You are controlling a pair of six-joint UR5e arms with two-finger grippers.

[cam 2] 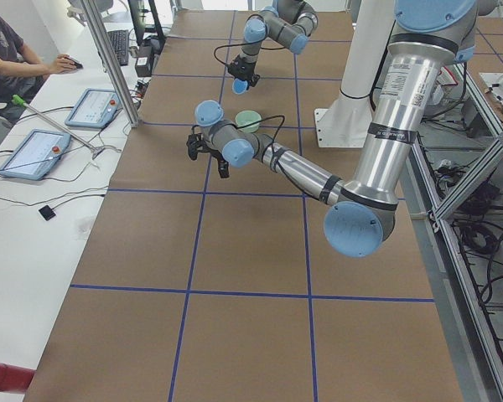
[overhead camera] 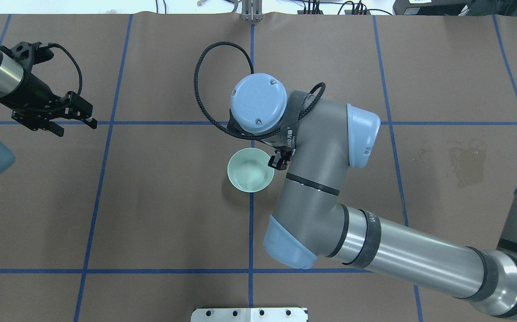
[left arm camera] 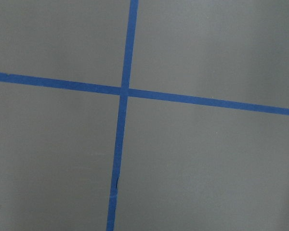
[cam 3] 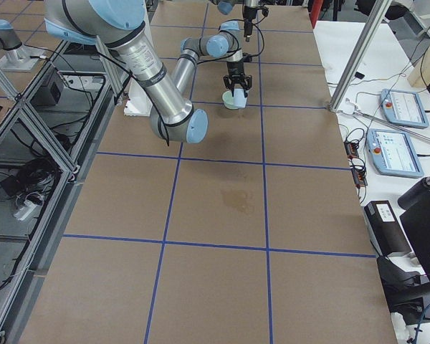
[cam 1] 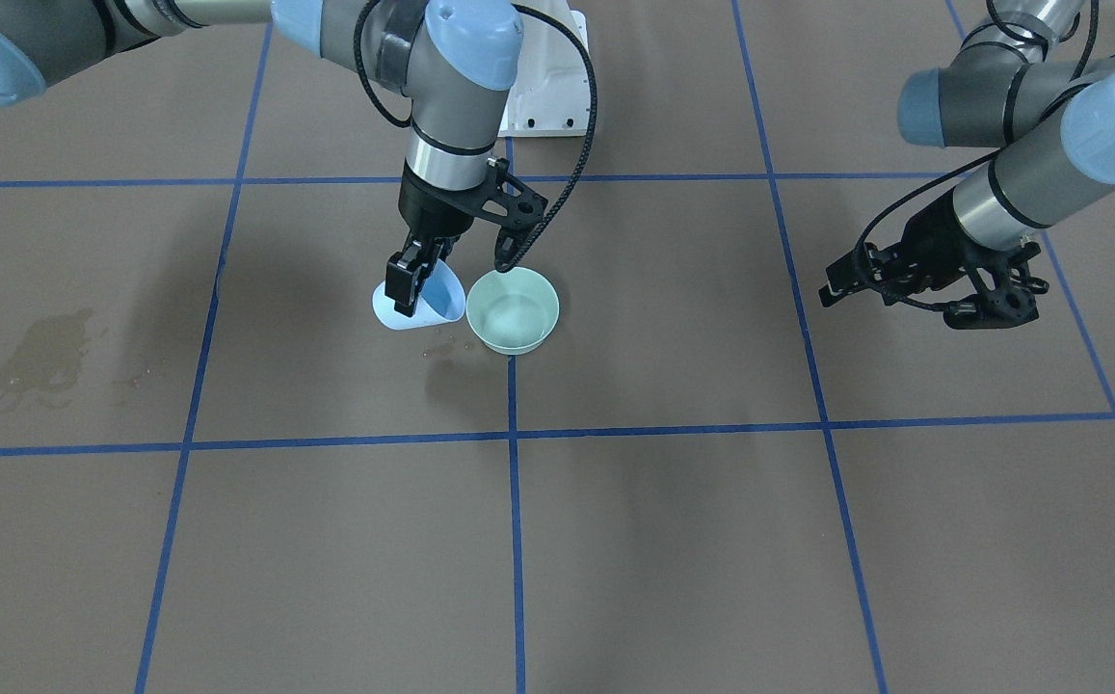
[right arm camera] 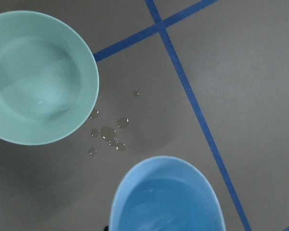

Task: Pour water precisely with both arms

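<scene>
Because the job is to pour, the right arm (cam 1: 441,96) holds a blue cup (cam 1: 443,297) just beside a green bowl (cam 1: 514,310), so the water has only a short way to go. The cup leans, with its mouth tipped toward the bowl. The right pincer (cam 1: 406,292) grips the cup around its sides. The water (right arm camera: 159,211) shows as a faint shine low in the cup, and the bowl seems to hold a little too. A few drops (right arm camera: 108,132) sit on the table (cam 1: 615,540) between cup and bowl, so it looks like some missed. The left arm (cam 1: 1029,183) hangs well apart from both, likely to keep out of the way. The left pincer (overhead camera: 77,126) is spread wide. It holds nothing and touches nothing.
</scene>
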